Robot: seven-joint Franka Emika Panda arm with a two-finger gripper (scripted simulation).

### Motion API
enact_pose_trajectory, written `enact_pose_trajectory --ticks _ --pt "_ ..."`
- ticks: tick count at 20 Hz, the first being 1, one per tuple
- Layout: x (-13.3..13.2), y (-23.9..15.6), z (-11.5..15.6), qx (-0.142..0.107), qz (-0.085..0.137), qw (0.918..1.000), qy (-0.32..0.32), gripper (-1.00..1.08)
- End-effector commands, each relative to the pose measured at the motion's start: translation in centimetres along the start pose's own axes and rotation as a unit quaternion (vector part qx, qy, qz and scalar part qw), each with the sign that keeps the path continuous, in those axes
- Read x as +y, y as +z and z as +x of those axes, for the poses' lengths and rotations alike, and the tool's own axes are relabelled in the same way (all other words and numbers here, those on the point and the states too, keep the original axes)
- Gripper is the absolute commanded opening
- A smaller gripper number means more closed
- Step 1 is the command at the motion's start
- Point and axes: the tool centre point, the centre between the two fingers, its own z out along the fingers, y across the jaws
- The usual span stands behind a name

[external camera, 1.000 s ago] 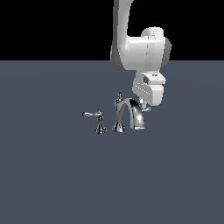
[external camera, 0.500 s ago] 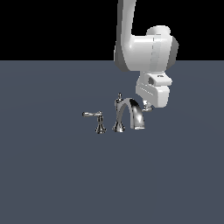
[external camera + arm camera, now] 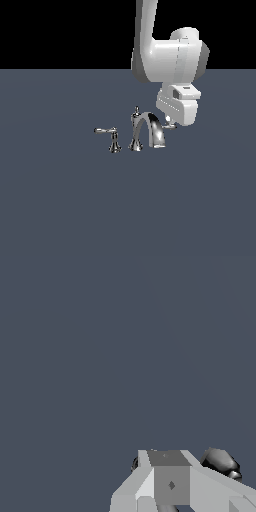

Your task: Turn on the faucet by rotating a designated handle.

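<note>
In the exterior view, the faucet point(image 3: 145, 131) stands mid-counter point(image 3: 75, 200). The hand point(image 3: 171, 120) hangs just behind its spout, at the designated handle point(image 3: 170, 127), a stubby lever poking out at the exterior view's right; contact is hidden. The larger lever point(image 3: 107, 133) sits apart on the exterior view's left.

In the wrist view, the hand's body point(image 3: 170, 483) fills the corner with chrome point(image 3: 222, 463) beside it; whether it is open or closed cannot be told. The step looks like rotating the handle; next it calls for the sideways push to go on.
</note>
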Motion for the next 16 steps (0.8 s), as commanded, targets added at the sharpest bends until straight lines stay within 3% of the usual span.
enact_pose_trajectory --ticks 1,14,16 --pt "1.0 0.0 -0.2 -0.001 -0.004 1.0 0.001 -1.0" --pt "5.3 -0.1 -1.0 -0.001 -0.007 1.0 0.006 -1.0" --pt "4.8 0.0 -0.9 -0.001 -0.005 1.0 0.005 -1.0"
